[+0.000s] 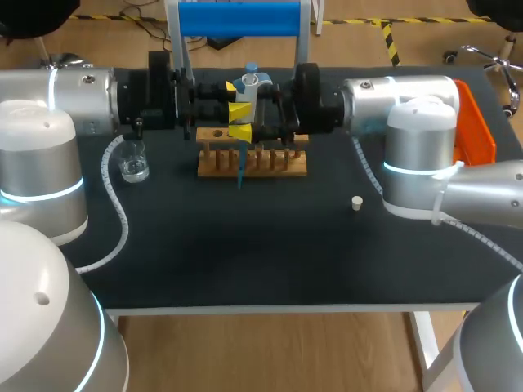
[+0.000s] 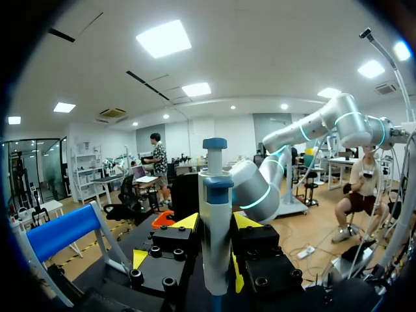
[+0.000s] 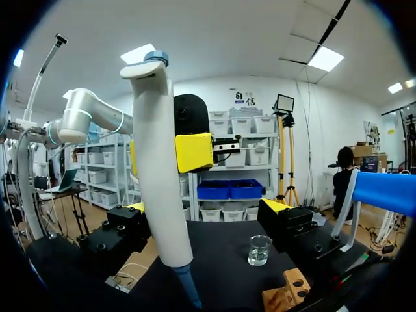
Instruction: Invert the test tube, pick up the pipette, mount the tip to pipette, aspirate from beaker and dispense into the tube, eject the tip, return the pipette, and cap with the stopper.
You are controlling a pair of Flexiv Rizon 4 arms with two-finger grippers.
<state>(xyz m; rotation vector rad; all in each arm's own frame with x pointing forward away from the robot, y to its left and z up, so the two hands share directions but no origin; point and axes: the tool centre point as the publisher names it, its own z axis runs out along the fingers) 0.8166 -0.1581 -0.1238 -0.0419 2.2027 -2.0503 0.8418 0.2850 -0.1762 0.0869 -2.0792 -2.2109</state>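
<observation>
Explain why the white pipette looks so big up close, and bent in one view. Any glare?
Left wrist view: the pipette sits close to the lens, so it looms. Right wrist view: the fisheye lens bows it; light glints on the beaker. Head view: even light, only faint shadows on the table, no strong glare.

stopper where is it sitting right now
In the head view the stopper stands alone on the black table, on the right side, between the wooden rack and my right arm.
</observation>
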